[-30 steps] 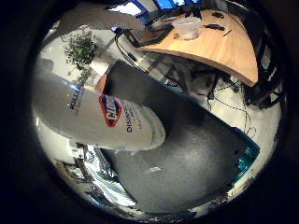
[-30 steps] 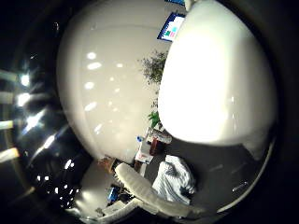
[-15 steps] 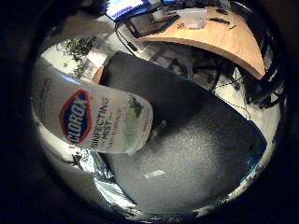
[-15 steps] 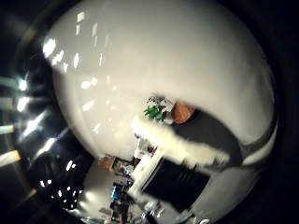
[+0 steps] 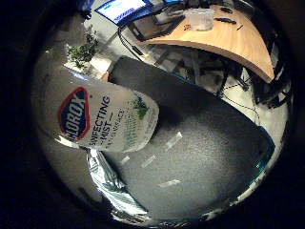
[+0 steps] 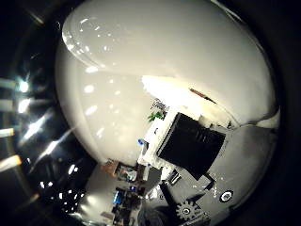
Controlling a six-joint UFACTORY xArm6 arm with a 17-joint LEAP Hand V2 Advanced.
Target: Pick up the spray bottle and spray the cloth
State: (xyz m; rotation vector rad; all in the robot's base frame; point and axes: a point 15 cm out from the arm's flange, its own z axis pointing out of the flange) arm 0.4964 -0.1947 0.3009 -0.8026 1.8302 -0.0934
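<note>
spray bottle (image 5: 102, 117), smooth rounded white plastic, above dark grainy table (image 5: 205, 157).

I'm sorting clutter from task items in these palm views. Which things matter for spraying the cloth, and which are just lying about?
Part of the job:
spray bottle, close against the palm
striped cloth, on the dark mat
hand

Just lying about:
wooden desk
clear plastic container on it
monitor
potted plant

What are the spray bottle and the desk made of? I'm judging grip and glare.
The spray bottle looks like smooth white plastic with a glossy printed label that catches light. The desk looks like matte light wood or a wood-look laminate.
</note>
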